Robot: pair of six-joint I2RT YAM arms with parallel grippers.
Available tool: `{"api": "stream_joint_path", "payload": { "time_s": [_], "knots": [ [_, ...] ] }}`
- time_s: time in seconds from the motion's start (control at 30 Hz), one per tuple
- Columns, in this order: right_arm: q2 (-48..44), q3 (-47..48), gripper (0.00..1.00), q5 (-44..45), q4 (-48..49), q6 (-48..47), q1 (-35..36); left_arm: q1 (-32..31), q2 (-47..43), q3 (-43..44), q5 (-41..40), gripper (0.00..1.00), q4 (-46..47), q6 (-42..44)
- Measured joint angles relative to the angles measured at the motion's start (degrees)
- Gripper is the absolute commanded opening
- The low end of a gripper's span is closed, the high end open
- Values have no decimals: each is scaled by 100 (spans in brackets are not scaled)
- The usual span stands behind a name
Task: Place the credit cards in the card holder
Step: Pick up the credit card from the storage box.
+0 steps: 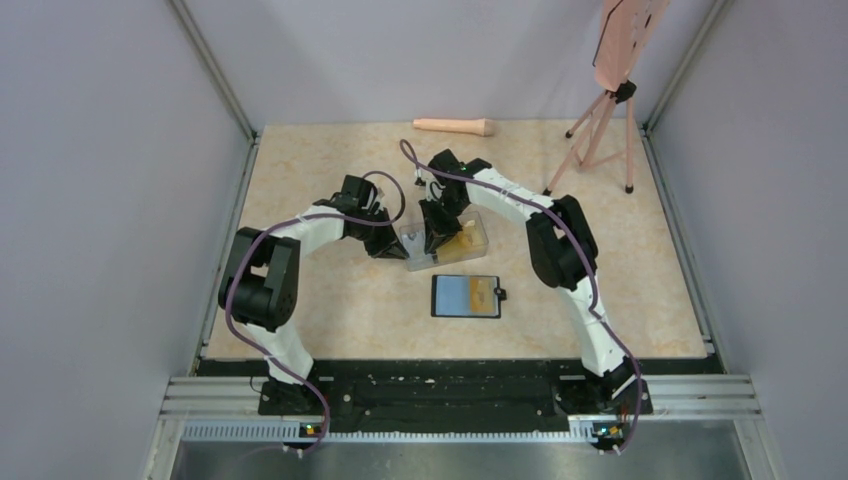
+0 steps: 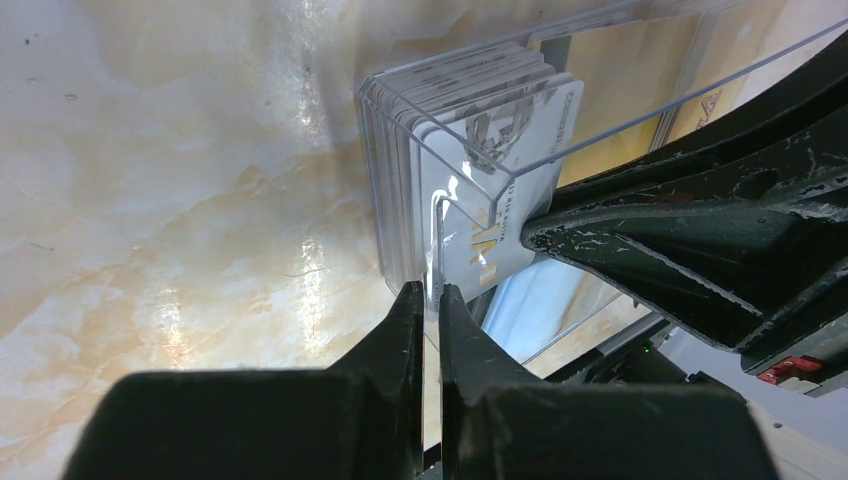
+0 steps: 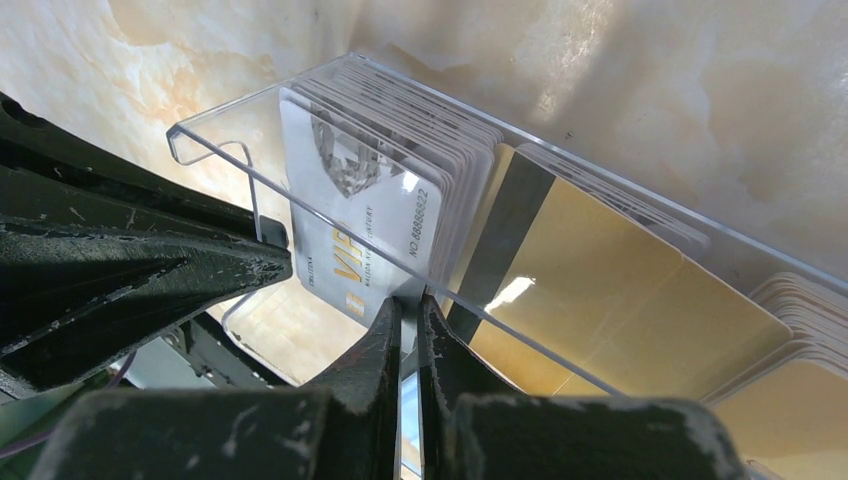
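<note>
The left gripper (image 2: 428, 300) pinches a wall of the clear box (image 2: 450, 160). The right gripper (image 3: 408, 310) is closed on a thin edge beside the upright credit cards (image 3: 360, 200); card or wall is unclear. The card holder (image 1: 466, 296) lies open on the counter (image 1: 330, 300), at 6 o'clock from the box.

One clear plastic box (image 1: 478, 238) holds two groups of credit cards (image 3: 370, 215), grey-white and gold, packed too tightly to count. On the box's near side lies one black card holder (image 1: 466, 296). Beyond the box are one peach rod (image 1: 455, 125) and one tripod (image 1: 600, 130).
</note>
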Motion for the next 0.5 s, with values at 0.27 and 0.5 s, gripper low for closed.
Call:
{"api": "stream_joint_path", "payload": {
  "time_s": [0.27,0.5],
  "knots": [
    [-96,0,2,256,-44,-13,61,0,2,7,2,4,-7,17],
    [-114,0,0,356,-61,-50,81,0,15,26,4,4,-31,24]
  ]
}}
